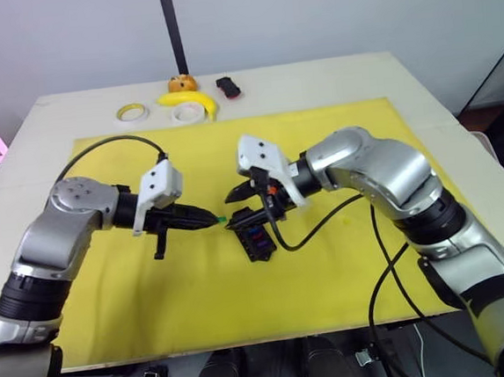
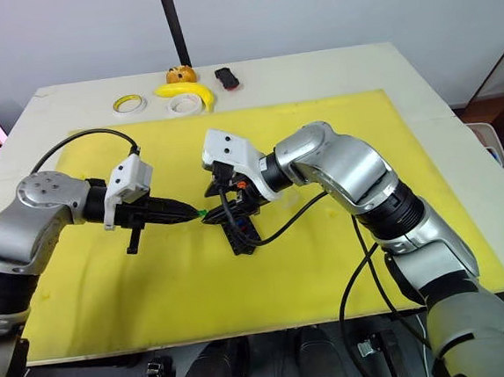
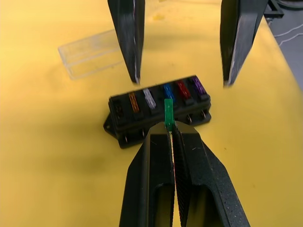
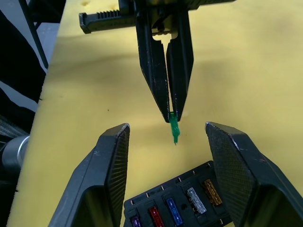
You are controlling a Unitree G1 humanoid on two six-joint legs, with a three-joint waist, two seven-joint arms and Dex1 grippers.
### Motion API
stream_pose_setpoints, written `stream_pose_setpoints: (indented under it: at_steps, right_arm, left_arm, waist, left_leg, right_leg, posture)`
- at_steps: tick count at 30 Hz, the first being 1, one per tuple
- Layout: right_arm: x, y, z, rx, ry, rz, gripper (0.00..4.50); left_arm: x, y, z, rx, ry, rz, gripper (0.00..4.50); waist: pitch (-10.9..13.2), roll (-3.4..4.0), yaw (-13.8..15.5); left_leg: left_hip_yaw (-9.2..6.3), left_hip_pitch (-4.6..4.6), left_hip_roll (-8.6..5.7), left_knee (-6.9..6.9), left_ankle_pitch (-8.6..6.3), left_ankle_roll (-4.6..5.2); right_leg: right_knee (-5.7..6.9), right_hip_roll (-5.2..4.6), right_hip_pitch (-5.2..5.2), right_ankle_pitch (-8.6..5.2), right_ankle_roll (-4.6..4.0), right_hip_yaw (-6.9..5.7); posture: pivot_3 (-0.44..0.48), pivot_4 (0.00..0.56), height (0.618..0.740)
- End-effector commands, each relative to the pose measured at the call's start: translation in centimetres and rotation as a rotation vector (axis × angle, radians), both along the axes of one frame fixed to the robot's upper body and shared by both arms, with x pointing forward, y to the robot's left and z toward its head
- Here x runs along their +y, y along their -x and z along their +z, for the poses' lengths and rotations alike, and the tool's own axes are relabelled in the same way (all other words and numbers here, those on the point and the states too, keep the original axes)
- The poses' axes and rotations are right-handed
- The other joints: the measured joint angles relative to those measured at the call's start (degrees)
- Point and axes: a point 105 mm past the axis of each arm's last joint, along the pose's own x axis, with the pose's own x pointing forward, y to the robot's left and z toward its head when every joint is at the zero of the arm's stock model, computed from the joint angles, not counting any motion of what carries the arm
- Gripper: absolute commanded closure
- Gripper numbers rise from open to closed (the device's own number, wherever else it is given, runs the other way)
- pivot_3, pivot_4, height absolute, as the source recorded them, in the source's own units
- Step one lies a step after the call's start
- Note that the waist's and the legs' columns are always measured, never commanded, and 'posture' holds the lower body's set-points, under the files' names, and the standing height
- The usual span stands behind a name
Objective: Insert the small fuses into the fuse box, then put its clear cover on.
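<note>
In the middle of the head views, a little below centre, the black fuse box (image 1: 256, 238) lies on the yellow mat (image 1: 331, 279). In the left wrist view its far row holds an orange, a grey, a blue, a red and a purple fuse, side by side. The left gripper (image 1: 212, 218) comes from the left side of the frame; its two fingers are pressed together on a green fuse (image 3: 168, 113), which sticks out from the fingertips (image 3: 161, 137) and is held up in the air in front of the right gripper's open fingers, not yet in a slot. The right gripper (image 1: 256, 213) comes from the right and hangs over the fuse box with its fingers (image 4: 113, 161) spread wide and nothing between them; the box shows between them in the right wrist view. The clear cover (image 3: 90, 53) lies flat on the mat, a little apart from the box, in the upper left of the left wrist view. Farther, near the top of the head views, on the pale table (image 1: 331, 80), there are two tape rolls (image 1: 132, 113), a banana (image 1: 191, 99), an orange round object (image 1: 182, 83) and a small black-and-red object (image 1: 229, 87).
</note>
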Motion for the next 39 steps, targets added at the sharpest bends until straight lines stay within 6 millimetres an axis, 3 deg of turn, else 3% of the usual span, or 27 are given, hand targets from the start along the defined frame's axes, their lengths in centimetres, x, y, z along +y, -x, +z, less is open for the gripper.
stream_pose_setpoints:
  at_steps: [1, 6, 9, 12, 35, 36, 39]
  right_arm:
    - [0.6, 0.0, 0.5, -0.049, -0.004, 0.019, 1.85]
    - [0.4, -0.2, 0.1, -0.055, 0.005, 0.013, 1.85]
    - [0.3, 0.0, 0.1, -0.055, 0.004, 0.021, 2.63]
    - [0.4, 0.0, 0.1, -0.066, 0.009, 0.028, 4.1]
    - [0.3, -0.1, -0.5, -0.075, 0.028, 0.03, 4.1]
    - [0.3, -0.1, -0.4, -0.074, 0.026, 0.033, 4.31]
    - [0.4, 0.0, -0.3, -0.073, 0.021, 0.039, 4.31]
  left_arm:
    - [-0.3, -0.2, 1.1, -0.043, 0.007, -0.005, 4.5]
    - [-0.5, -0.2, 1.1, -0.051, 0.007, -0.008, 4.5]
    - [-0.7, -0.1, 0.9, -0.056, 0.002, -0.012, 4.5]
    - [-0.7, -0.2, 0.7, -0.061, -0.005, -0.011, 4.5]
    - [-0.7, -0.4, 0.9, -0.072, 0.002, -0.005, 4.5]
    - [-0.7, -0.4, 0.8, -0.072, 0.001, -0.004, 4.5]
    - [-0.7, -0.4, 0.7, -0.072, 0.0, -0.003, 4.5]
  waist:
    - [0.0, 0.0, 0.0]
    - [0.0, 0.0, 0.0]
    - [0.0, 0.0, -0.1]
    - [0.0, 0.0, 0.0]
    - [0.0, 0.0, -0.1]
    - [0.0, 0.0, -0.1]
    - [0.0, 0.0, -0.1]
  left_leg:
    - [0.0, 0.0, 0.0, 0.0, 0.0, 0.0]
    - [0.0, 0.0, 0.0, 0.01, 0.0, 0.0]
    - [0.0, 0.0, 0.0, 0.01, 0.0, -0.01]
    - [0.0, 0.0, 0.0, 0.02, 0.01, -0.01]
    - [0.0, 0.0, 0.0, 0.04, 0.01, -0.02]
    - [0.01, 0.0, 0.0, 0.04, 0.01, -0.02]
    - [0.01, 0.0, 0.0, 0.04, 0.01, -0.02]
  right_leg:
    - [0.0, 0.0, 0.0, 0.0, 0.0, 0.0]
    - [0.02, 0.01, -0.01, 0.0, 0.0, 0.0]
    - [0.03, 0.02, -0.01, 0.0, 0.0, 0.0]
    - [0.04, 0.02, -0.01, 0.0, 0.0, 0.0]
    - [0.09, 0.03, -0.02, 0.0, 0.0, 0.01]
    - [0.09, 0.03, -0.02, 0.0, 0.0, 0.01]
    - [0.09, 0.03, -0.02, 0.0, 0.0, 0.01]
  posture:
    - [0.0, 0.15, 0.74]
    - [0.0, 0.15, 0.74]
    - [0.0, 0.15, 0.74]
    - [0.0, 0.15, 0.74]
    - [0.0, 0.15, 0.74]
    - [0.0, 0.15, 0.74]
    - [0.0, 0.15, 0.74]
